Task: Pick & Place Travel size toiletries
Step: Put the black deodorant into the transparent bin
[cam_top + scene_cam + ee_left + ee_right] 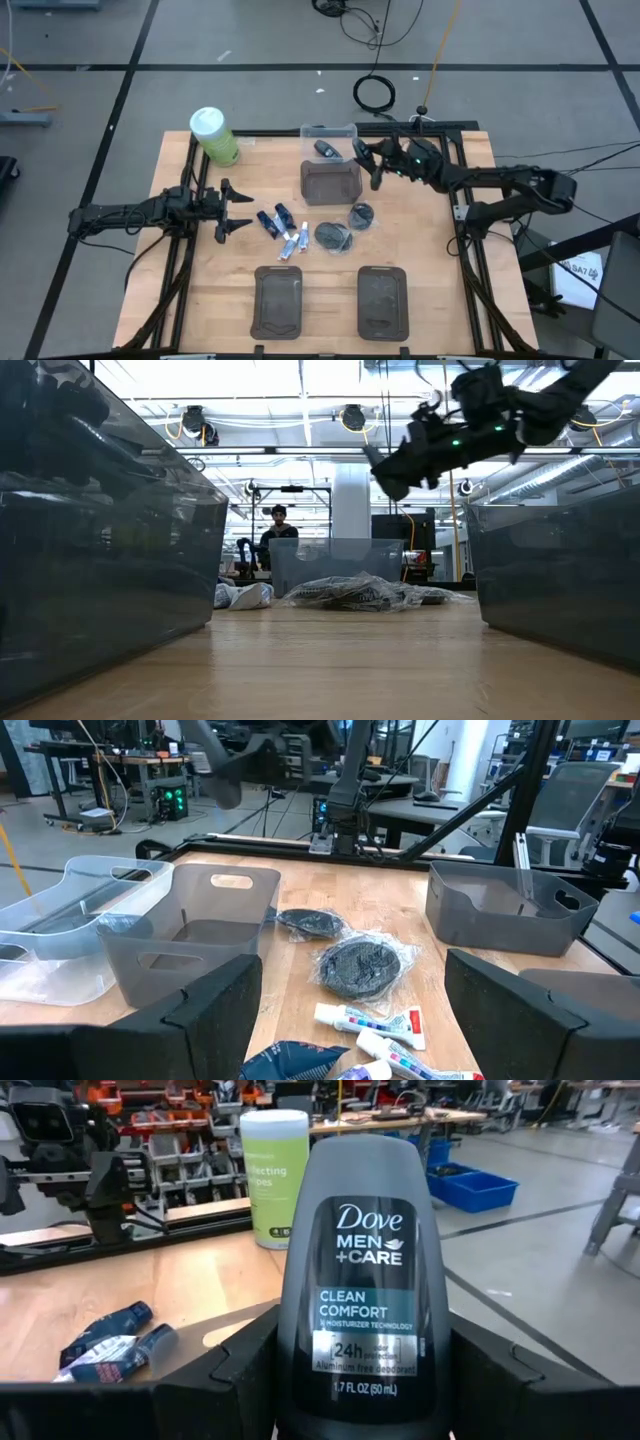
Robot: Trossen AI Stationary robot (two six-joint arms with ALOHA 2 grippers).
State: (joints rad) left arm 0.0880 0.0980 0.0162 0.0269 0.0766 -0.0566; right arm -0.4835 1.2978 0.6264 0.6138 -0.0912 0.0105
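The wooden desk (430, 290) carries everything, and the dark grey tray (330, 182) near its middle serves as the landmark here. Two more grey trays (381, 299) sit toward the near edge from it, and a clear plastic bin (328, 135) touches its far side with one dark item inside. The big green wipes canister (213, 135) stands well off toward the left arm's side of that tray. Above the tray's right far corner hangs the right claw (372, 160), clenched on a small dark Dove Men+Care bottle (363, 1280), held upright between the fingers by its lower body. The left claw (232, 209) waits released, well above the desk on the tray's left. The rest of the toiletries lie on the near side of the tray: two round flat pots (333, 236) in crinkled wrap, and beside them, toward the left claw, the dark blue mini tubes (275, 219) and white-and-pale-blue mini tubes (296, 243), bunched and partly touching. The bottle looks light, stiff and smooth, so it may slip if squeezed near the rounded shoulder; the flat sides are the safer hold. The tubes are soft and should be pinched across the middle; the wrapped pots seem slick and best taken across the rim. Room is open over the tray, but the bin wall is close behind it.
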